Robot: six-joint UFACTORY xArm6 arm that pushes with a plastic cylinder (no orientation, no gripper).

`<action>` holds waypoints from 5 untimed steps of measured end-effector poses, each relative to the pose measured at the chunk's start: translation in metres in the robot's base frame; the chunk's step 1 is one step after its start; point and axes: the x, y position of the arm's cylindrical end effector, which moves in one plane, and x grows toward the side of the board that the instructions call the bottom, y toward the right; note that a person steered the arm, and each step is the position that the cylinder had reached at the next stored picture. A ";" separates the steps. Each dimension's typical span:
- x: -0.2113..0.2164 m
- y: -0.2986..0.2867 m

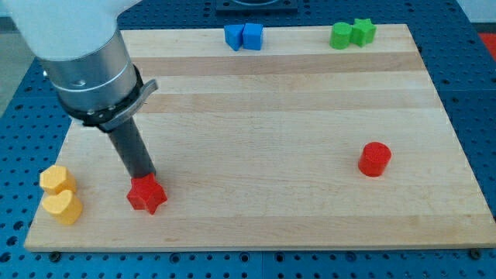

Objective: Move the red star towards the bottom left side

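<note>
The red star lies near the view's bottom left of the wooden board. My tip stands right at the star's upper edge, touching it or nearly so. The dark rod rises from there up and to the left into the arm's grey cylinder. A red cylinder lies far to the right.
Two yellow blocks sit at the left edge, a hexagon-like one above a heart. Two blue blocks touch at the top middle. A green cylinder and a green star touch at the top right.
</note>
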 end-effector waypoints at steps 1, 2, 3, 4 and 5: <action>0.004 -0.004; -0.011 0.015; -0.016 0.068; -0.007 0.074; -0.006 0.029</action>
